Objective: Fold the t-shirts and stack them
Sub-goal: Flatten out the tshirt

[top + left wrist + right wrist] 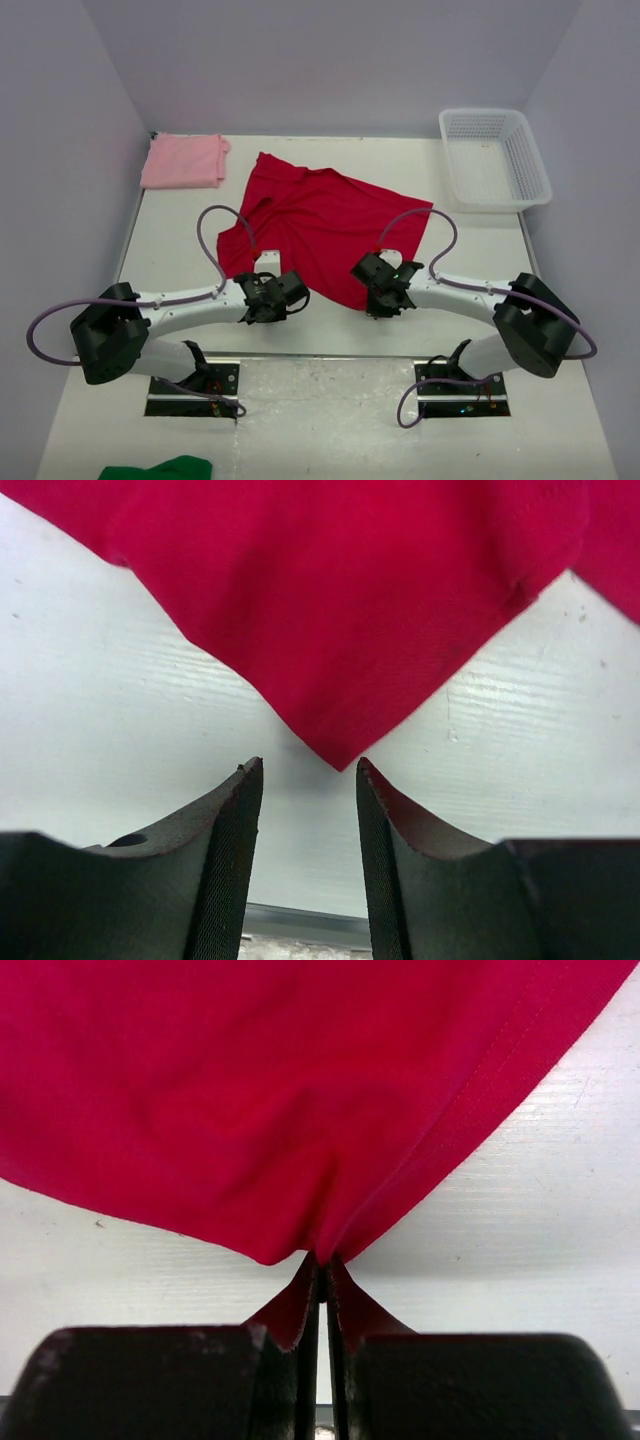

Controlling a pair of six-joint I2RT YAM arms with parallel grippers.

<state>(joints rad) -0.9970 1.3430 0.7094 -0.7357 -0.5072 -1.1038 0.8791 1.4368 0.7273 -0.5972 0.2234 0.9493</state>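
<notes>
Pinching a near hem corner of the crimson red cloth t-shirt [300, 1090], the right end effector [322, 1260] has its jaws closed tight on the bunched fabric. The shirt lies spread and wrinkled on the white desk [470, 250] ahead of both arms. The left end effector [305, 770] stands partly open and grips nothing; a pointed corner of the red shirt lies on the desk just ahead of its fingertips. Far ahead and to its left, the pale pink cloth t-shirt [185, 160] lies folded in a small rectangle. A white mesh plastic basket [495, 155] sits far ahead-right of the right end effector.
</notes>
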